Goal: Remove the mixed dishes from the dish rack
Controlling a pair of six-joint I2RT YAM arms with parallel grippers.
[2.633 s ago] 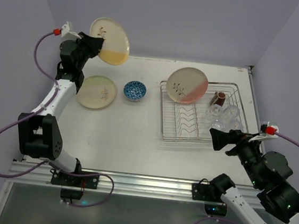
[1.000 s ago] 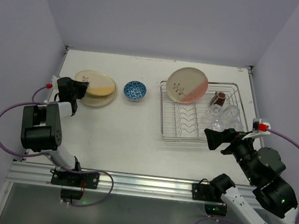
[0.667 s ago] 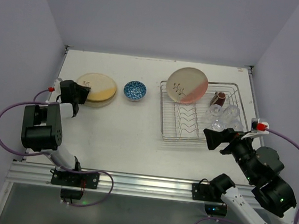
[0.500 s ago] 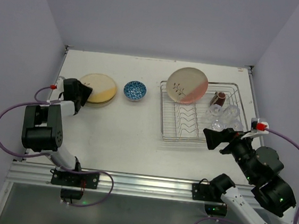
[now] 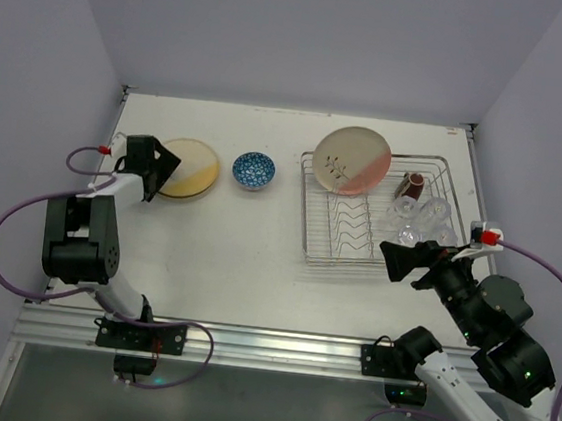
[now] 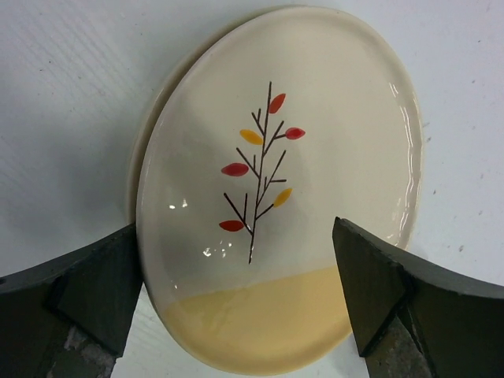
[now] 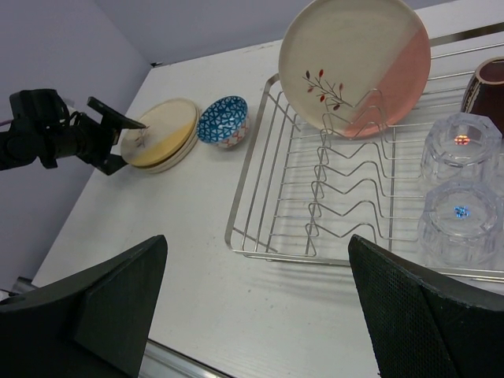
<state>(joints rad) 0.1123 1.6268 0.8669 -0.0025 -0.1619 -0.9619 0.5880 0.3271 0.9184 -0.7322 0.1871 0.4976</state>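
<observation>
Left gripper (image 6: 236, 264): jaws are set wide apart, one finger at each side of the cream-and-yellow sprig plate (image 6: 276, 181); nothing is clamped. This plate is stacked flat on a second cream plate (image 6: 169, 94), well left of the dish rack (image 5: 344, 235), beyond the blue-patterned bowl (image 5: 253, 170).

Right gripper (image 7: 260, 315): jaws are spread and empty, held just before the rack's near edge.

In the rack, a cream-and-pink plate (image 5: 352, 160) is stood at the far left. A brown mug (image 5: 411, 187) and clear glass tumblers (image 5: 423, 220) are seen at the right.

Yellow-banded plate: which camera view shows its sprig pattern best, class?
Left wrist view: the yellow-banded plate fills the frame, sprig and leaves sharp. Top external shows it small from above; right wrist, distant and oblique.
</observation>
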